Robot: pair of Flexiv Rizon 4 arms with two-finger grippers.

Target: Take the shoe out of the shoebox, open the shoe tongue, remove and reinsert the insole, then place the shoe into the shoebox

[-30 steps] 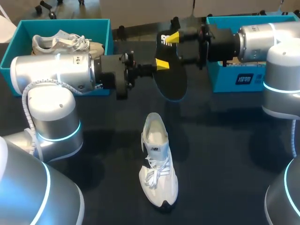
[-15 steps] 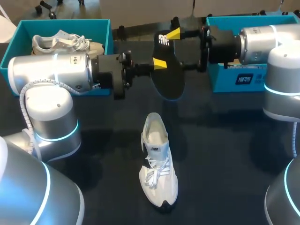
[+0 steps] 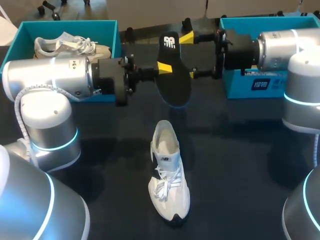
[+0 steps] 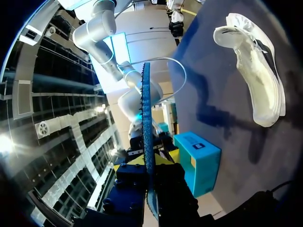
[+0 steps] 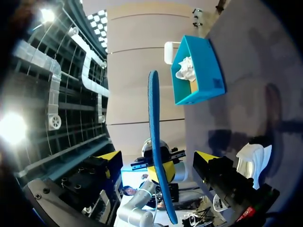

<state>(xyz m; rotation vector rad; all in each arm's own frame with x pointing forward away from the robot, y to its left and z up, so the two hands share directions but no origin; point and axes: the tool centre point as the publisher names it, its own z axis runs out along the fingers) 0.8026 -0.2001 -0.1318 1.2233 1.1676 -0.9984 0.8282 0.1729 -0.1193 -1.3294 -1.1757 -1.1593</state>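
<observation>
A black insole point(image 3: 173, 75) hangs in the air above the table's far middle, and my left gripper point(image 3: 161, 68) is shut on its edge. In the left wrist view the insole point(image 4: 145, 123) shows edge-on, blue, running out from between the shut fingers of that gripper point(image 4: 148, 164). My right gripper point(image 3: 189, 56) stands open, one yellow tip on each side of the insole point(image 5: 154, 127), neither touching it. The right gripper point(image 5: 157, 157) shows wide open in its own view. A white shoe point(image 3: 168, 172) lies on the table in front, toe towards me.
A teal shoebox point(image 3: 111, 37) at the far left holds a second white shoe point(image 3: 70, 45). Another teal shoebox point(image 3: 250, 82) stands at the far right, under my right arm. Dark table surface surrounds the shoe on the table.
My right gripper has opened wider and drawn back a little to the right. My left gripper has carried the insole slightly to the left.
</observation>
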